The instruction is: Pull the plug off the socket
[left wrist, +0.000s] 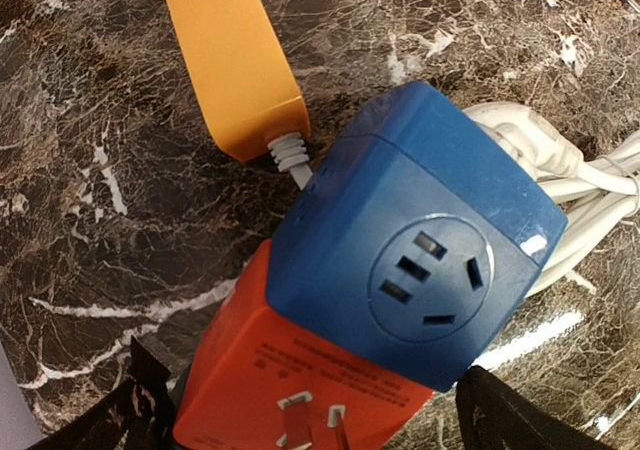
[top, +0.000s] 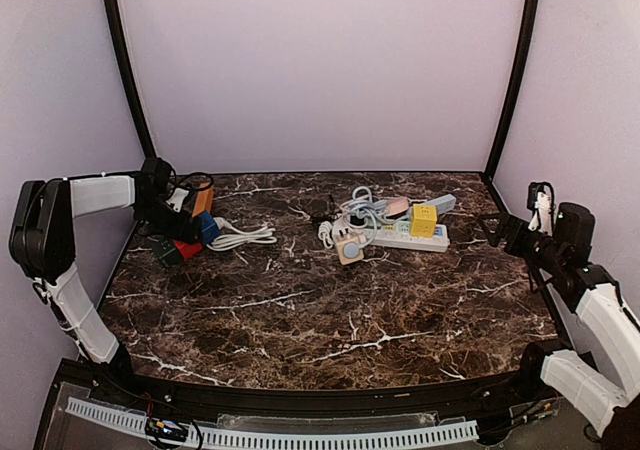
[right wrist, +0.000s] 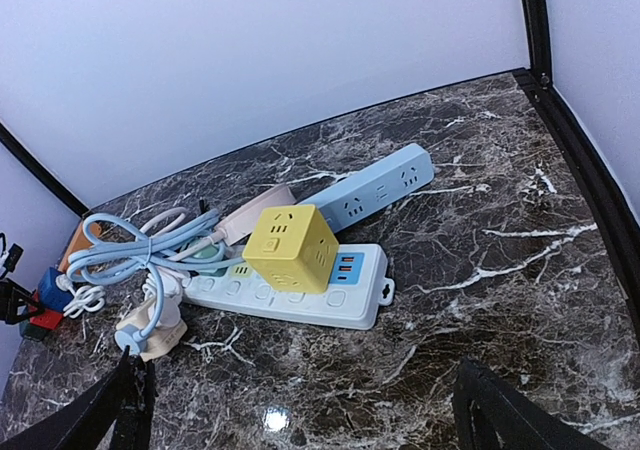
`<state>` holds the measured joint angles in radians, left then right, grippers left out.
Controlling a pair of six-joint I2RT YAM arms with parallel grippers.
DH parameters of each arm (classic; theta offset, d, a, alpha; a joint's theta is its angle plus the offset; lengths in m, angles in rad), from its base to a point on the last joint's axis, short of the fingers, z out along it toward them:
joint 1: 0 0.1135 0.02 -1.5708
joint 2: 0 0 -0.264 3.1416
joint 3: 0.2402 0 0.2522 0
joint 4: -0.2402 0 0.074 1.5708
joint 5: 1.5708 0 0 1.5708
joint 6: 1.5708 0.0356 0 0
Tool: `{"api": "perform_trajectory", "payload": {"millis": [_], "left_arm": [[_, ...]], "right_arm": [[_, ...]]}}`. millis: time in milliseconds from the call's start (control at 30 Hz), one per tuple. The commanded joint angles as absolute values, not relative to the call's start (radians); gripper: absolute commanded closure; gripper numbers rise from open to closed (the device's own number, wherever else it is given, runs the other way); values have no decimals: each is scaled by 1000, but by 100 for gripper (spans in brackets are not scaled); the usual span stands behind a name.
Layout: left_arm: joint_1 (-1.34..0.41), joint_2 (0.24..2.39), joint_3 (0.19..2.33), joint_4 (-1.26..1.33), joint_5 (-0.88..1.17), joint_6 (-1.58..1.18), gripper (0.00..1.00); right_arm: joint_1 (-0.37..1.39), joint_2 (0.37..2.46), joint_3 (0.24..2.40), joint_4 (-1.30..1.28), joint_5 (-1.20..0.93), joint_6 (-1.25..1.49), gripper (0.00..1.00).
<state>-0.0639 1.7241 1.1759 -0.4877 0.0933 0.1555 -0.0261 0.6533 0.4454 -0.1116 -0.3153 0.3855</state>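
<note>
1. Straddling the stacked cubes, the left claw [left wrist: 320, 420] stands released. Its dark fingers [left wrist: 130, 410] are spread wide at the bottom corners of the left wrist view and grasp nothing.
2. The blue cube socket [left wrist: 410, 270] fills the centre of that view, with its round outlet face turned to the camera. It sits tight against the red cube plug [left wrist: 260, 360] at the lower middle, whose metal prongs [left wrist: 300, 405] show at the bottom edge.
3. An orange power strip [left wrist: 230, 60] lies in the upper left of the frame, its grey cord collar pointing at the blue cube socket. A bundled white cable [left wrist: 590, 200] lies at the right edge, just beside the cube.
4. In the top view this cluster lies at the left edge of the dark marbled tabletop [top: 330, 310].
5. The right claw [right wrist: 300, 415] is also released and holds nothing; it hangs at the right edge of the top view.
6. In the middle of the right wrist view, a yellow cube [right wrist: 290, 245] sits on a white power strip [right wrist: 340, 300]. A light blue strip [right wrist: 375, 192] lies behind them, a pale blue cable [right wrist: 130, 245] coils at the left, and a beige adapter [right wrist: 150, 330] lies at the lower left.
</note>
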Motion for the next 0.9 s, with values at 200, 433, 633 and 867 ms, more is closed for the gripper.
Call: {"api": "perform_trajectory", "payload": {"millis": [200,433,633,867], "left_arm": [[-153,1685,1180,-561,122,135,1],[-153,1705,1184,-594,-35,168,1],[-154,1738,1197,-597,-62,171,3],[-154,1784,1222,-613,-65,169,27]], "right_arm": [[-18,621,473,-123,-305,376,1],[-17,617,472,-126,-307,377,1],[-15,616,469,-129,-306,374,1],[-15,613,468,-130,-308,374,1]]}}
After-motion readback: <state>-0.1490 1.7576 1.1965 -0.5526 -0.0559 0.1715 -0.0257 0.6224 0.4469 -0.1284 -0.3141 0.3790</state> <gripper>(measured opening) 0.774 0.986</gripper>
